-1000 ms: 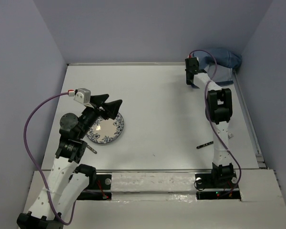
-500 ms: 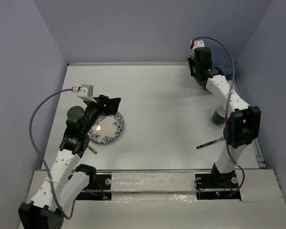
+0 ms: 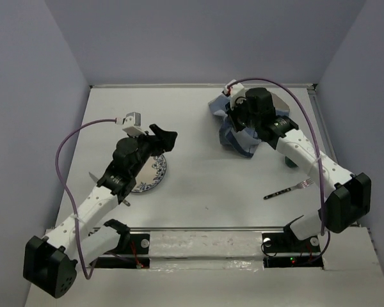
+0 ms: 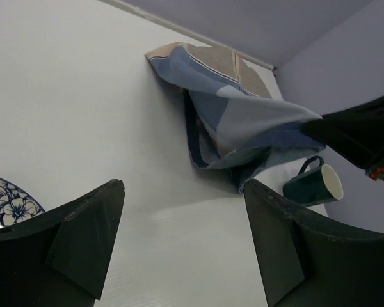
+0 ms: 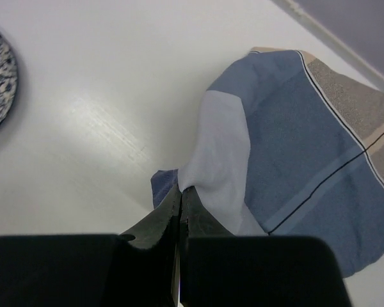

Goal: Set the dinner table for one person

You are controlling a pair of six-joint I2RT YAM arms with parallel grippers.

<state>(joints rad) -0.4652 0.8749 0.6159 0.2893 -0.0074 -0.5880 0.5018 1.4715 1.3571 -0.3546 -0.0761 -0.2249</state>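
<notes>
The white dinner table (image 3: 205, 185) fills the view. My right gripper (image 5: 181, 189) is shut on a fold of the blue-and-tan striped placemat (image 5: 307, 128) and holds it bunched high above the table at the back middle (image 3: 235, 133). The placemat also shows in the left wrist view (image 4: 230, 109), draped from the right gripper. My left gripper (image 3: 161, 142) is open and empty over the far edge of the blue-and-white plate (image 3: 150, 176); its jaws stand wide apart (image 4: 182, 185).
A green mug (image 3: 289, 158) stands at the right, partly behind my right arm; it also shows in the left wrist view (image 4: 317, 185). A fork (image 3: 289, 188) lies at the front right. A thin utensil (image 3: 92, 174) pokes out left of my left arm.
My right arm has swung from the far right corner to the back middle, carrying the placemat with it. My left arm has reached forward and right over the plate.
</notes>
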